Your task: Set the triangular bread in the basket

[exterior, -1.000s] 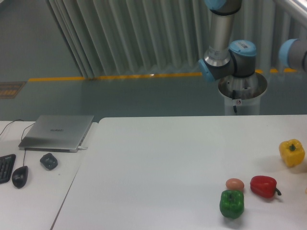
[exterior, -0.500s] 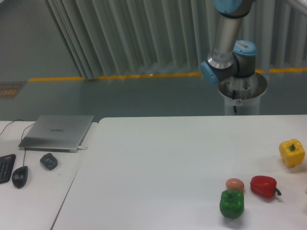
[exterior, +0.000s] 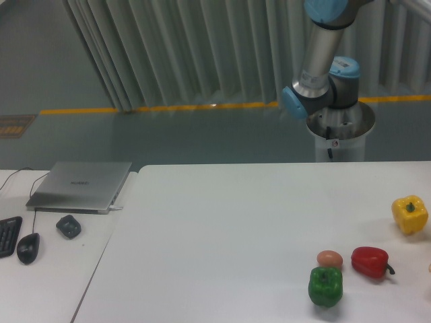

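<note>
The triangular bread and the basket are out of view. A faint pale-orange sliver shows at the right frame edge; I cannot tell what it is. Only the arm's base and lower links (exterior: 323, 81) show, at the back right behind the table; the arm rises out of the top of the frame. The gripper is not in view.
On the white table (exterior: 222, 229) at the right lie a yellow pepper (exterior: 410, 214), a red pepper (exterior: 370, 262), a green pepper (exterior: 325, 286) and a small brown egg (exterior: 329, 258). On the left side table are a laptop (exterior: 81, 186), a mouse (exterior: 27, 247) and a dark small object (exterior: 68, 226).
The arm's upper links have swung up and right, out of the frame; the blue joint at the right edge is gone. The objects on the table have not moved.
</note>
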### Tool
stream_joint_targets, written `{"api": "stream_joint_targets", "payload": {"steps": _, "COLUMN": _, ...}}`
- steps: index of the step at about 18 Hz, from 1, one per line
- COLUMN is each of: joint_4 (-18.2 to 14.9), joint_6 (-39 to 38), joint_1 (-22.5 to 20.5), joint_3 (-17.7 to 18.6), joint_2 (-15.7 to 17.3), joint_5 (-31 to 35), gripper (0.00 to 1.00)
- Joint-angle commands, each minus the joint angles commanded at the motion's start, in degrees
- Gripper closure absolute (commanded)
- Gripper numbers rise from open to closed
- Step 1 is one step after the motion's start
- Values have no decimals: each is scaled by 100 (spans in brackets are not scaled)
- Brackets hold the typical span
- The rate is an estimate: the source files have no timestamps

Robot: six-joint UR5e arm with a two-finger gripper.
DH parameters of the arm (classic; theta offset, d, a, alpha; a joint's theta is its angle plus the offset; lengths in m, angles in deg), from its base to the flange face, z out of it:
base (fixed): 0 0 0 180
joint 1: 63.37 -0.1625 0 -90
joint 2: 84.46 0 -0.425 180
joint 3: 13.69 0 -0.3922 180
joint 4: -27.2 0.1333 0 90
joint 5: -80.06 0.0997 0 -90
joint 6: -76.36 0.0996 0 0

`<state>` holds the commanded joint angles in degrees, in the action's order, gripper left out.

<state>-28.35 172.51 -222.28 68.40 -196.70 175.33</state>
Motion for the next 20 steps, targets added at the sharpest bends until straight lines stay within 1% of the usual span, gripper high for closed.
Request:
{"api": "stream_joint_targets", "payload": {"steps": 10, "joint_4": 0, "joint_6": 26, "joint_1": -35, "joint_3": 0, "joint_2": 17, "joint_5": -9, "gripper": 0}}
{"api": "stream_joint_targets", "payload": {"steps": 20, "joint_4": -53, "joint_6": 0, "joint_1": 61, "joint_3": 61, "joint_2": 79, "joint_5": 44, "gripper": 0}}
